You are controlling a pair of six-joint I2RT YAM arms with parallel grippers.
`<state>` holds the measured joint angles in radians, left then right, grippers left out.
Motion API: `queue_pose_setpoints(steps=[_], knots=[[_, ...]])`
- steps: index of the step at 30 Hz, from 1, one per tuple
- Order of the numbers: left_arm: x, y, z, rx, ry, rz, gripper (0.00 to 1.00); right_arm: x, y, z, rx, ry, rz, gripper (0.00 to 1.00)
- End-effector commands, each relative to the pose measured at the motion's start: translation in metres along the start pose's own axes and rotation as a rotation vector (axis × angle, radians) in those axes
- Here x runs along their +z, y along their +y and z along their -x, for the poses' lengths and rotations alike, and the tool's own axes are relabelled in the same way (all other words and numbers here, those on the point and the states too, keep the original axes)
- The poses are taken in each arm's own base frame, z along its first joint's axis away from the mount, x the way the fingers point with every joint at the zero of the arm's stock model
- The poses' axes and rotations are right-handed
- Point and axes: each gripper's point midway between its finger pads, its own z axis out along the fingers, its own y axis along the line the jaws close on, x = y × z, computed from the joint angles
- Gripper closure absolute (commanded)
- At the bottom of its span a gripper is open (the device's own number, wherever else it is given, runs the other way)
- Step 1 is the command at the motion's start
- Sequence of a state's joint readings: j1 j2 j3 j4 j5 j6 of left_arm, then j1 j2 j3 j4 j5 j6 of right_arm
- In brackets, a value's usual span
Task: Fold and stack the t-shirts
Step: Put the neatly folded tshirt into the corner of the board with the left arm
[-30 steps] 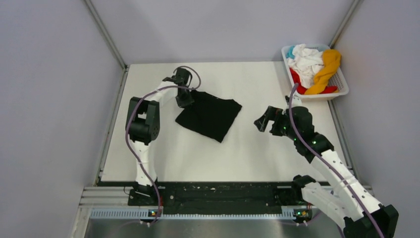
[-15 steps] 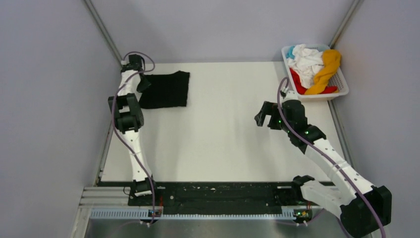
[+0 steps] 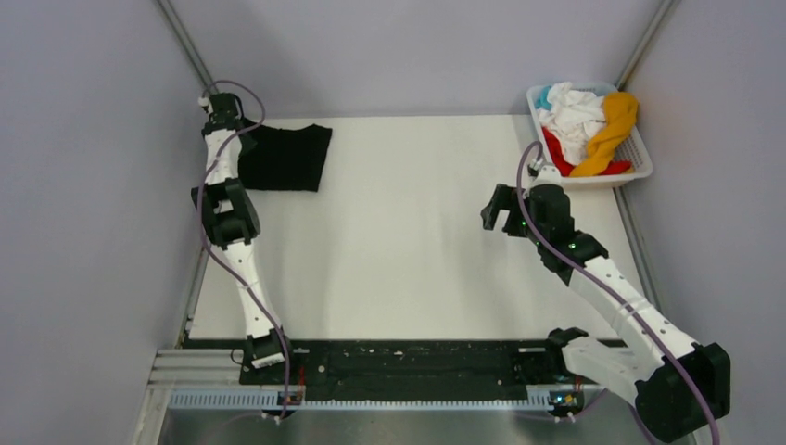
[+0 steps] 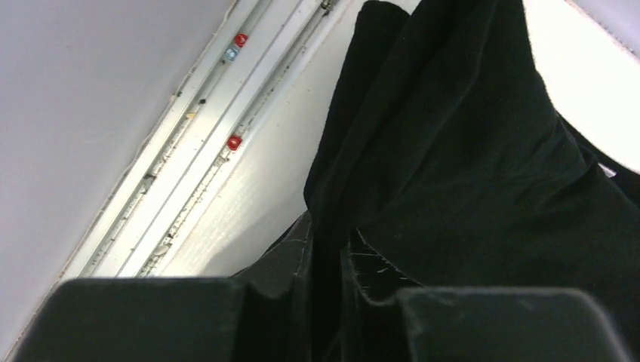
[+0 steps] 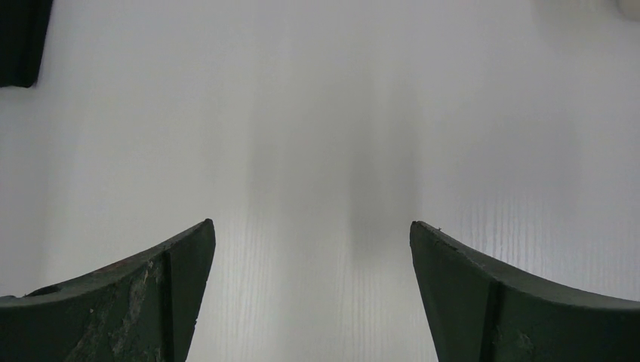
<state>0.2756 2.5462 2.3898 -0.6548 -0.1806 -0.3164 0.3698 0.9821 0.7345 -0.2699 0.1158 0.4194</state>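
Note:
A folded black t-shirt (image 3: 281, 158) lies flat at the table's far left corner. My left gripper (image 3: 242, 140) is at its left edge, starting to open around a bunch of the black cloth (image 4: 453, 151), which fills the space between the jaws (image 4: 332, 253). My right gripper (image 3: 497, 209) hovers over bare table right of the middle, open, with nothing between its fingers (image 5: 312, 234). White (image 3: 576, 113), orange-yellow (image 3: 612, 125), red (image 3: 555, 148) and light blue (image 3: 545, 95) t-shirts lie crumpled in a heap in the basket.
A white slatted basket (image 3: 641, 156) stands at the far right corner, just behind the right arm. A metal rail (image 4: 189, 151) and the grey side wall (image 3: 93, 185) run close along the left arm. A black strip (image 3: 408, 357) borders the near edge.
My left gripper has dragged the black t-shirt from left of centre into the far left corner, turning it square to the table. The right gripper shifted only slightly and stays open.

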Motion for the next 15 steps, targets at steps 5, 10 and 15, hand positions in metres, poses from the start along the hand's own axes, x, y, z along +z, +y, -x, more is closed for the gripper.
queue_pose_setpoints(steps=[5,10,15], knots=[[-0.079,0.019,0.075,-0.156,-0.160,-0.030,0.14,-0.009,-0.013,0.013,0.021,-0.061,-0.063,0.01],[-0.111,0.007,0.019,-0.216,-0.007,-0.150,0.01,-0.013,-0.027,-0.007,0.062,-0.059,-0.089,0.01],[-0.187,-0.007,-0.004,-0.180,-0.080,-0.208,0.01,-0.022,-0.025,-0.029,0.075,-0.021,-0.042,0.01]])
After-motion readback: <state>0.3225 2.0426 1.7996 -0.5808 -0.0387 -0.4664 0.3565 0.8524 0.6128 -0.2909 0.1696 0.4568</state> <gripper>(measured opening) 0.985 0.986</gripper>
